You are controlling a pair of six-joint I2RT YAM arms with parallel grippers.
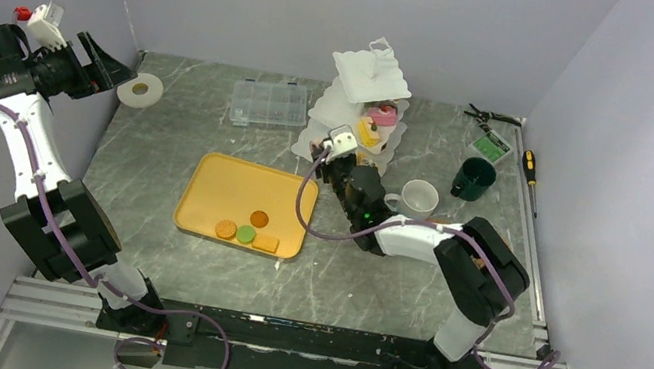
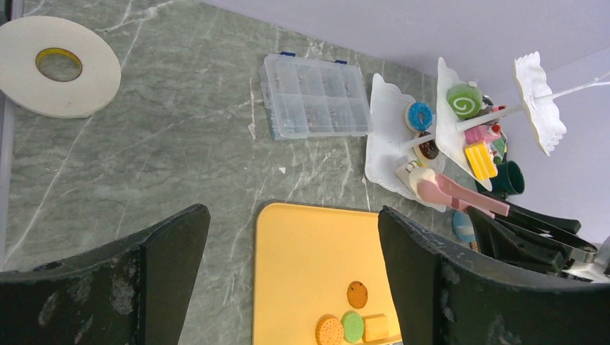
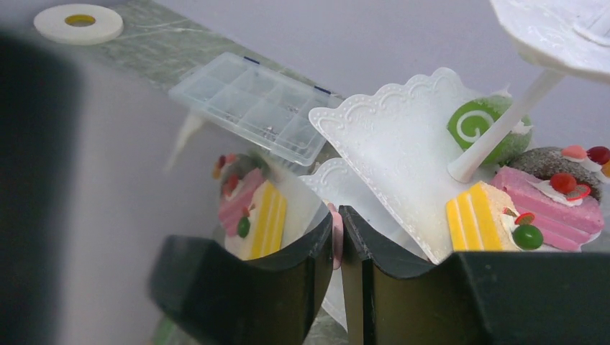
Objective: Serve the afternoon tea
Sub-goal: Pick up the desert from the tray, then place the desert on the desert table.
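Observation:
The white three-tier stand (image 1: 368,100) stands at the back of the table. Its tiers carry a green swirl roll (image 2: 464,100), a blue donut (image 2: 419,115), a yellow cake slice (image 3: 475,224) and a pink cake slice (image 3: 557,205). My right gripper (image 1: 341,152) is at the stand's lower tier, shut on the pink tongs (image 2: 464,195), whose tips hold a cream pastry (image 2: 417,176). In the right wrist view a pink strip shows between the shut jaws (image 3: 339,215). My left gripper (image 2: 293,215) hangs open, high at the far left. White mug (image 1: 418,199) and dark-green mug (image 1: 473,178) stand right of the stand.
A yellow tray (image 1: 222,181) mid-table holds several biscuits (image 1: 246,233) near its front edge. A clear compartment box (image 1: 269,103) and a white tape roll (image 1: 140,90) lie at the back left. Pliers (image 1: 492,118) and a screwdriver (image 1: 531,167) lie back right.

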